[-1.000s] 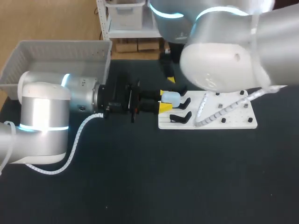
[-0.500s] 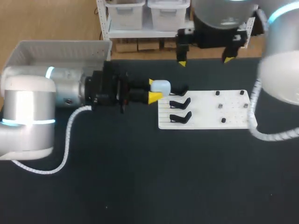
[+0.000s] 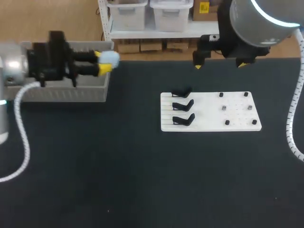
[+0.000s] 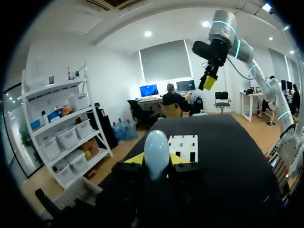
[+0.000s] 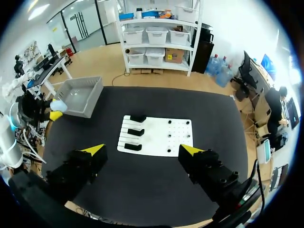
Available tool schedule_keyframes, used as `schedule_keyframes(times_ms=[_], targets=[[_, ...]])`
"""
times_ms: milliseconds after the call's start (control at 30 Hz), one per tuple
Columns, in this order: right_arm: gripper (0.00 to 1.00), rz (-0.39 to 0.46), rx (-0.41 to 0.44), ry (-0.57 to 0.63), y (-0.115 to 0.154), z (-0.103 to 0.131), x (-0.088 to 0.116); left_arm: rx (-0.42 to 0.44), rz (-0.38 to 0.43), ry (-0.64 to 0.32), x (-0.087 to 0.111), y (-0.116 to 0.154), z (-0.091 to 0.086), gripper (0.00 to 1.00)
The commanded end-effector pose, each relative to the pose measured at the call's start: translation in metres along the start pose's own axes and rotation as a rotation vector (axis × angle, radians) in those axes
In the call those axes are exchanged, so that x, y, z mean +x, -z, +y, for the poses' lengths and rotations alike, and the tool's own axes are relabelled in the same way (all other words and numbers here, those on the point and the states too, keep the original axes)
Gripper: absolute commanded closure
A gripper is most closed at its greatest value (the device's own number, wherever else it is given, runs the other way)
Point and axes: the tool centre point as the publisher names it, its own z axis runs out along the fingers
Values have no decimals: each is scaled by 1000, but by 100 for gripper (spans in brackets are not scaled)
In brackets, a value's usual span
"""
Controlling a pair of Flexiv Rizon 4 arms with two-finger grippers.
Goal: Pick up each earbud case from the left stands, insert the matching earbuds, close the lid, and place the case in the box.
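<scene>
A pale blue earbud case (image 3: 110,57) is held shut-lidded between the yellow tips of my left gripper (image 3: 101,62), just above the right end wall of the grey box (image 3: 61,91). In the left wrist view the earbud case (image 4: 156,150) stands upright in the left gripper (image 4: 156,160). Three black stands (image 3: 183,105) on the left of the white board (image 3: 237,116) are bare. My right gripper (image 3: 219,65) hangs open, high behind the board. From the right wrist, the right gripper (image 5: 142,151) is spread wide above the white board (image 5: 156,135), with the case (image 5: 59,105) far off beside the grey box (image 5: 80,97).
Small dark pegs (image 3: 222,108) dot the right half of the white board. A white cable loops from my left arm over the dark table (image 3: 142,180). The box sits at the table's far left corner.
My left arm has carried the case away from the stands, leftwards to the box's edge. The right arm has swung up and back from over the board.
</scene>
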Motion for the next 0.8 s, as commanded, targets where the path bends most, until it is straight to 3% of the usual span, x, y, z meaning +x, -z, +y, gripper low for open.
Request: schedule_keyframes(times_ms=[33,333,533,733,767,800], targets=[[0,-31,-1,-2,-1,-1,2,-128,92,18,13,45,31,100],[0,-31,-1,-2,-1,-1,2,-207,176,71,54,75,120,100],[0,-31,-1,-2,-1,-1,2,-211,204,110,87,86,159,100],[0,-31,-1,-2,-1,-1,2,-194,231,111,105,90,179,100],[0,-31,-1,-2,-1,-1,2,-192,237,112,106,91,181,97],[0,-31,-1,-2,-1,-1,2,-186,241,111,106,92,184,65]])
